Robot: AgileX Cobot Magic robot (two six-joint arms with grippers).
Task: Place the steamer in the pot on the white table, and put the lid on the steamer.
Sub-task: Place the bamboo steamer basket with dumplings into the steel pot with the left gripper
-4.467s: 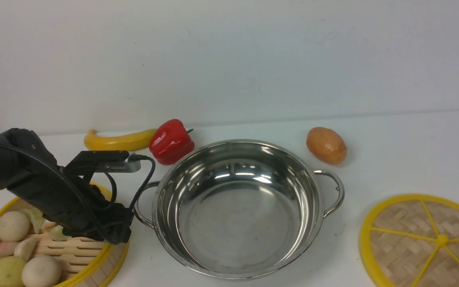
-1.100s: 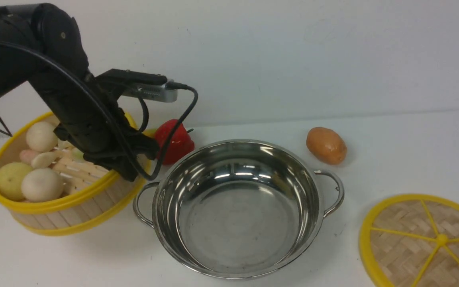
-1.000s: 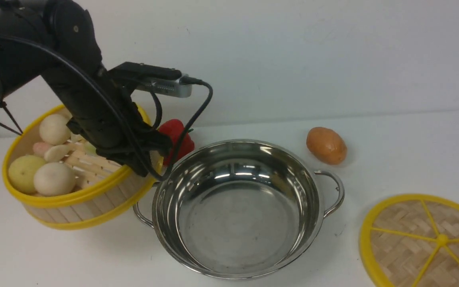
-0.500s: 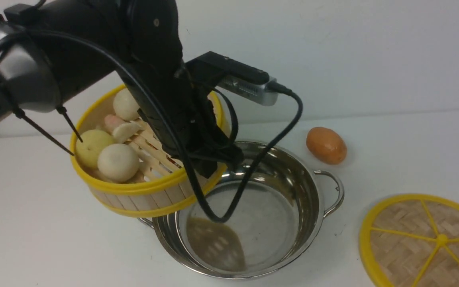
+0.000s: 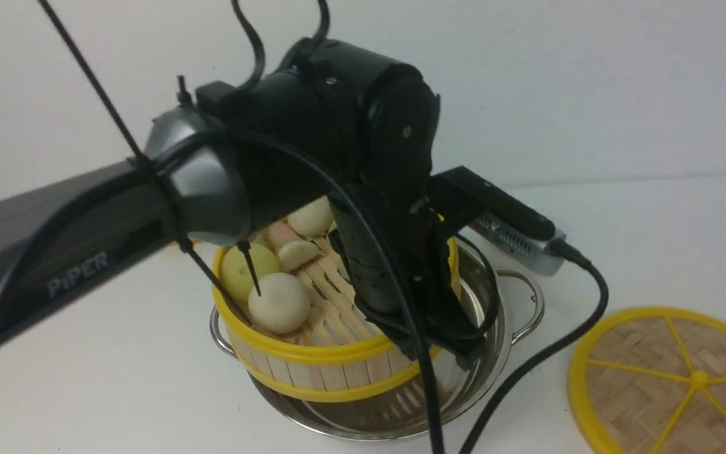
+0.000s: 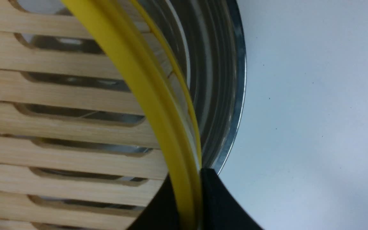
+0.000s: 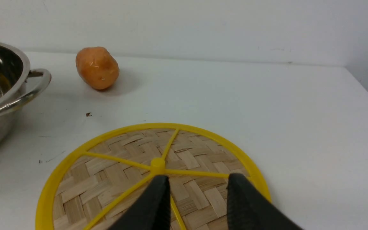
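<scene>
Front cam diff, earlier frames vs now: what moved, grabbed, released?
Left end effector, shut on the rim of the round yellow-rimmed bamboo steamer, lifted it off the white table and carried it right; it now hangs tilted, partly inside the shiny steel pot, not released. Pot and flat woven-bamboo lid unmoved.

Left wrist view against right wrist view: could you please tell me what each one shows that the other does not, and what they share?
Only the left wrist view shows the steamer, with its slatted floor close up and its yellow rim pinched by the left gripper. Only the right wrist view shows the lid lying flat, the potato beyond it, and the right gripper open over the lid. Both show part of the pot and the white table.
</scene>
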